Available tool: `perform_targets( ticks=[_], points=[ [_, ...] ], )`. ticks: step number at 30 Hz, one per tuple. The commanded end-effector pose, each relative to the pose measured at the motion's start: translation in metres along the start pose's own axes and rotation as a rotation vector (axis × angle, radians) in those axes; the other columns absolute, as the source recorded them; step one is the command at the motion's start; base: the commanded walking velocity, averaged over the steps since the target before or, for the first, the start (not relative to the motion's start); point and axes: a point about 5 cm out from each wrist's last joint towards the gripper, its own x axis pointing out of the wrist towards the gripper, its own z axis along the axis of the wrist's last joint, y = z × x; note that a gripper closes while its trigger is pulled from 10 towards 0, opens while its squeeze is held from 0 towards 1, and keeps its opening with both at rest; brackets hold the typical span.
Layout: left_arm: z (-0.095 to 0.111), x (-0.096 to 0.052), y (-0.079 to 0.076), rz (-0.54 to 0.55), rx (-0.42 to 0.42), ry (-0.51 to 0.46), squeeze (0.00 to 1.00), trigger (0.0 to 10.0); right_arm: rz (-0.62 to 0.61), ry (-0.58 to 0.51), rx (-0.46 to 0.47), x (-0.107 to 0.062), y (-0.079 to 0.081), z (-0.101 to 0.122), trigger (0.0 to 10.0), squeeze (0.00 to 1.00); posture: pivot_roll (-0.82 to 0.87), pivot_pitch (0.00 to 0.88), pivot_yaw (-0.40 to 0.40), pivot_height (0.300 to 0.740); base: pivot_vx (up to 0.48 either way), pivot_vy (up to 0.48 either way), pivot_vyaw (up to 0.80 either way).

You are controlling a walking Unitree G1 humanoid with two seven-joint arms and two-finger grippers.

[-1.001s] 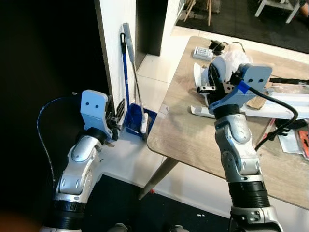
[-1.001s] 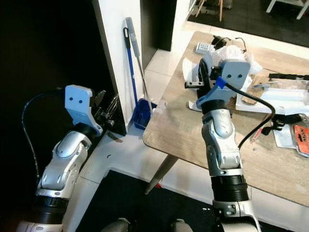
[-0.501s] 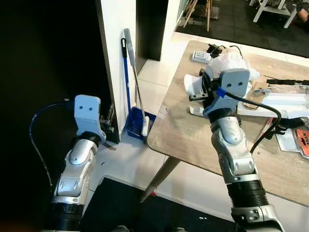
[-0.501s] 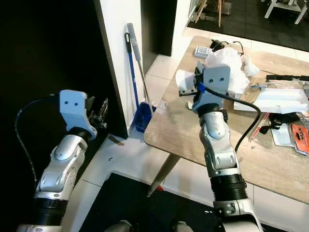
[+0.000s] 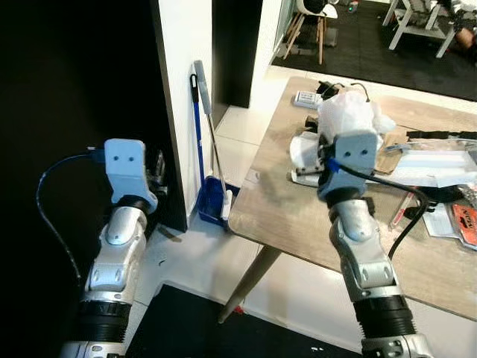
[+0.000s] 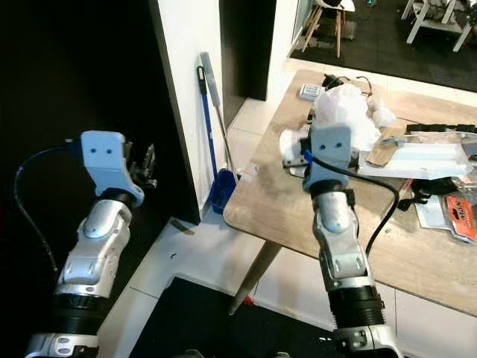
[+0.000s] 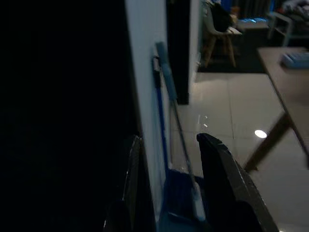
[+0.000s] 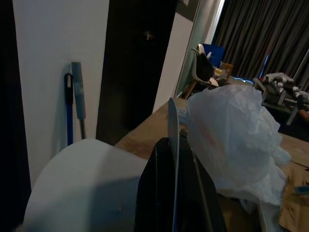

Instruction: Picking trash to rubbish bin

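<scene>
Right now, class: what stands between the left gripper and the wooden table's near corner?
In the left eye view, a blue broom and dustpan leaning against the white wall.

Two head cameras look down from above at both arms, a wooden table (image 5: 298, 216) and a broom (image 5: 203, 119). Each wrist camera looks close along its fingers; both share the broom.

Two silver jointed arms, pale blue wrist housings, black cables, black ribbed cuffs
</scene>
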Motion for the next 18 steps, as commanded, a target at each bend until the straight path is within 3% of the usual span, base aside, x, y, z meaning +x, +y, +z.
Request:
perform_targets(
  ticks=[1,7,12,18],
  points=[
    [-0.015,-0.007,-0.01,-0.034,-0.025,0.046,0.0,10.0,0.004,0.009,-0.034,-0.005,0.0,-0.006,10.0,0.0,-0.04,0.024,-0.034,0.74,0.0,0.0,0.0],
    [-0.017,-0.008,-0.02,-0.056,-0.053,0.029,0.0,10.0,0.039,-0.004,-0.069,-0.009,-0.001,-0.008,10.0,0.0,-0.03,0.0,-0.057,0.74,0.0,0.0,0.0],
    [-0.016,-0.007,-0.014,-0.003,-0.033,0.019,0.0,10.0,0.039,-0.005,-0.032,-0.009,0.0,-0.011,10.0,0.0,-0.02,0.0,-0.055,0.74,0.0,0.0,0.0],
    [-0.013,-0.006,-0.005,0.032,-0.047,0.0,0.0,10.0,0.054,-0.036,-0.034,-0.012,0.007,-0.008,10.0,0.0,-0.04,0.018,-0.017,0.74,0.0,0.0,-0.8]
  ],
)
